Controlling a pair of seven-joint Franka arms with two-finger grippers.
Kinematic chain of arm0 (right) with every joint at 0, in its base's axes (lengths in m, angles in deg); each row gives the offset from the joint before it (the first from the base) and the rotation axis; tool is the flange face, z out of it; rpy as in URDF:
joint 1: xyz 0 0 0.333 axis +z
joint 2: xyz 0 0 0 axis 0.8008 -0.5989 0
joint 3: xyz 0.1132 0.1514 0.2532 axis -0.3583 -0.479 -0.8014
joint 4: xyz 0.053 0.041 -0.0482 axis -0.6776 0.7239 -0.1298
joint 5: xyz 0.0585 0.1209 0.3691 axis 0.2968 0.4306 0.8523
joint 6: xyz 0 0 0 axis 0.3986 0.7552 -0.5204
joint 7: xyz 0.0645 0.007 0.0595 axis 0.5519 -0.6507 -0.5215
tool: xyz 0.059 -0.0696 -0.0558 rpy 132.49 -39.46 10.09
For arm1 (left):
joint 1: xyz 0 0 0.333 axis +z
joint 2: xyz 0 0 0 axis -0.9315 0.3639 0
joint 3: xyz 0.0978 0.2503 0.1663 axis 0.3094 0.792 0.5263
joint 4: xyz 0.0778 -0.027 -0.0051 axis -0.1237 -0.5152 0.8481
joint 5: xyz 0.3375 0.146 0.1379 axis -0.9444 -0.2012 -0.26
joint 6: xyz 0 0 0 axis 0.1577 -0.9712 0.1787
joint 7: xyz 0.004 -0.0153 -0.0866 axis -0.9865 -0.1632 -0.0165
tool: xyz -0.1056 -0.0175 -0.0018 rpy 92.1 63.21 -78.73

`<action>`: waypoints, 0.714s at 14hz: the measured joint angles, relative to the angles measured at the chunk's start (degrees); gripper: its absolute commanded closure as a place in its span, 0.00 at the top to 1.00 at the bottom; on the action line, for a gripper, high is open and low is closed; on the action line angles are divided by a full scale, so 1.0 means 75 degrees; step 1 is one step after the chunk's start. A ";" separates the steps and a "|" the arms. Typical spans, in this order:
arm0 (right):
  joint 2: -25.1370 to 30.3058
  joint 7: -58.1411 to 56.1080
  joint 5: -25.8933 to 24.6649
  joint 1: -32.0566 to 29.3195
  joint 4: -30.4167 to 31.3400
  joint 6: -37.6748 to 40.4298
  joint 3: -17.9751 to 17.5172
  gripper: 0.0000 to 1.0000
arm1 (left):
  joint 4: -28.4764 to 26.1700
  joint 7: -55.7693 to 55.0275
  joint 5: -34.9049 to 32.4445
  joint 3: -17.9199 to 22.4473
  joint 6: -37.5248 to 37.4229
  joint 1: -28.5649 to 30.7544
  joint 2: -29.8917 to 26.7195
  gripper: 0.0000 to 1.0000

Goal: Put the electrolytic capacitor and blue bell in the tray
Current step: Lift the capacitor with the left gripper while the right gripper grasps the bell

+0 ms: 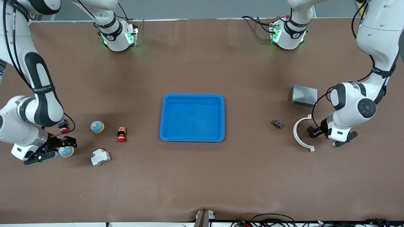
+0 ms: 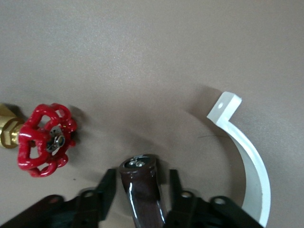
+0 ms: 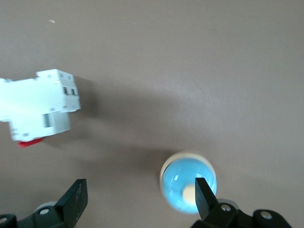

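The blue tray (image 1: 192, 138) lies mid-table. A dark brown capacitor (image 2: 142, 190) sits between the fingers of my open left gripper (image 2: 141, 192), with a thin gap on each side. In the front view that gripper (image 1: 316, 132) is inside the arc of a white bracket. A blue bell (image 3: 187, 183) lies on the table just inside one finger of my wide-open right gripper (image 3: 140, 199). In the front view the bell (image 1: 66, 151) is at the right gripper (image 1: 63, 148), near the right arm's end of the table.
A second blue bell (image 1: 97, 126), a red and yellow button part (image 1: 121, 134) and a white breaker (image 1: 100, 156) lie near the right gripper. The white curved bracket (image 1: 300, 134), a small dark part (image 1: 278, 124) and a grey box (image 1: 304, 95) are near the left gripper, and a red valve wheel (image 2: 45, 140) shows in the left wrist view.
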 measured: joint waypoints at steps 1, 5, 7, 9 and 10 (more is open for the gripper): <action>-0.0210 -0.0229 -0.0068 -0.0011 -0.0220 0.0000 0.0020 1.00 | 0.0018 -0.0001 0.0000 -0.0001 0.0020 0.0000 0.0000 0.00; -0.0489 -0.0550 -0.0611 -0.0155 -0.0539 -0.0025 0.0061 1.00 | 0.0181 -0.0001 -0.0003 -0.0093 -0.0244 -0.0003 -0.0292 0.00; -0.0535 -0.0584 -0.0655 -0.0222 -0.0553 -0.0043 0.0070 1.00 | 0.0231 -0.0026 -0.0004 -0.0345 -0.0737 -0.0010 -0.0715 0.00; -0.0665 -0.0586 -0.0655 -0.0306 -0.0553 -0.0074 0.0073 1.00 | 0.0253 -0.0495 -0.0005 -0.0779 -0.1285 -0.0019 -0.1168 0.00; -0.0752 -0.0586 -0.0655 -0.0347 -0.0554 -0.0114 0.0074 1.00 | 0.0272 -0.0937 -0.0005 -0.1087 -0.1530 -0.0024 -0.1329 0.00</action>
